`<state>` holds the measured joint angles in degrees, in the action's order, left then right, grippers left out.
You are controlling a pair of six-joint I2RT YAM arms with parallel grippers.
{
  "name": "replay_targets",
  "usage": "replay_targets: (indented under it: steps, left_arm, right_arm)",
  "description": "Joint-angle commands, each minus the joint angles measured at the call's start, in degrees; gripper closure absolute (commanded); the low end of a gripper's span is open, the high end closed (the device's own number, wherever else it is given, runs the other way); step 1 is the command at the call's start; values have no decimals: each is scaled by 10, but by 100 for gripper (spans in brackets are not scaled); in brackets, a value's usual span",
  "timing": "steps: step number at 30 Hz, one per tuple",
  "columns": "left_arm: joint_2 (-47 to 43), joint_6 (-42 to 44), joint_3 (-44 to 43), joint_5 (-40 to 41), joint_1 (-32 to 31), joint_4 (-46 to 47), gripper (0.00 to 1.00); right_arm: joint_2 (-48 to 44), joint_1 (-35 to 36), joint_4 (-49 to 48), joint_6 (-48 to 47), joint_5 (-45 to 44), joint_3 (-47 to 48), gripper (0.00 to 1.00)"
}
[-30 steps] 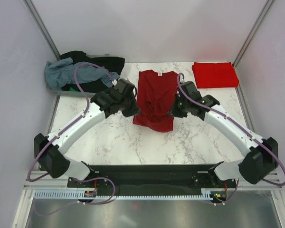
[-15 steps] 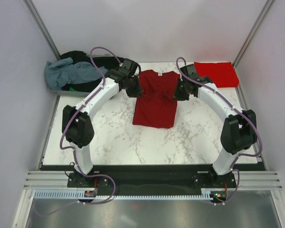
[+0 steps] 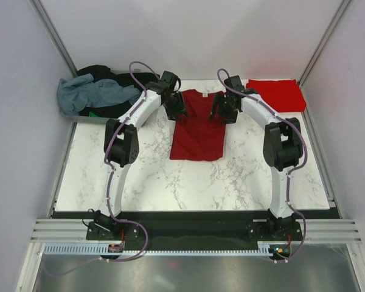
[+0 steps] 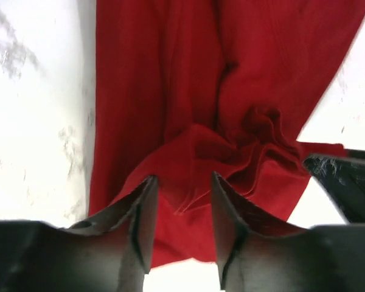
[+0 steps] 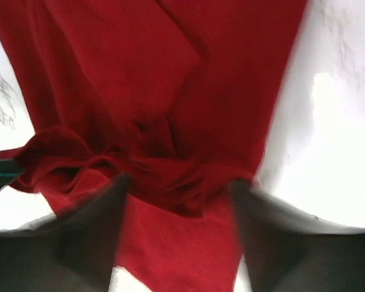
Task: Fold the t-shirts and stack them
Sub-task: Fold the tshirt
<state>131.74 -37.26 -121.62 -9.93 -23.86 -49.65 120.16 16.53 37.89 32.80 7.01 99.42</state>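
Marble surface (image 3: 243, 176) carries a dark red t-shirt (image 3: 199, 131) at its far middle, a heap of grey-blue and black tees (image 3: 97, 94) far left and a folded red tee (image 3: 277, 95) far right. The left gripper (image 4: 182, 179) is half parted and the right gripper (image 5: 179, 181) wide, both over bunched cloth, gripping nothing.

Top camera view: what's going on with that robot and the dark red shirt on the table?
The robot is working on a dark red t-shirt spread on the marble table, with both grippers over its middle. The right gripper is open over bunched cloth. The left gripper straddles a fold, but does not pinch it. A brighter red t-shirt lies folded at the far right, and a heap of unfolded t-shirts waits at the far left.
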Motion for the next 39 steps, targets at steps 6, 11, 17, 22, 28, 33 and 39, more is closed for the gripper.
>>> replay_targets:
  steps: [6, 11, 17, 22, 28, 33, 39]
  left_arm:
    - [8, 26, -131, -52, 33, -66, 19]
    - [-111, 33, -11, -20, 32, -68, 18]
    - [-268, 19, 274, -25, 22, 19, 20]
    - [-324, -4, 478, -61, 21, 136, 24]
    - [-335, -27, 576, -81, 20, 221, 26]
    - [-316, -33, 592, -94, 19, 256, 28]
    - [-294, -38, 608, -102, 14, 300, 28]
  right_arm:
    - [18, -34, 77, -49, 8, 194, 9]
    - [-142, -22, 13, -20, 28, -84, 10]
    - [-313, 26, -78, 24, 50, -363, 15]
    - [-348, 29, -153, 33, 95, -455, 32]
    - [-305, 30, -234, 35, 136, -486, 40]
    - [-264, 28, -265, 32, 134, -484, 45]
    - [-229, 13, -282, 23, 140, -484, 56]
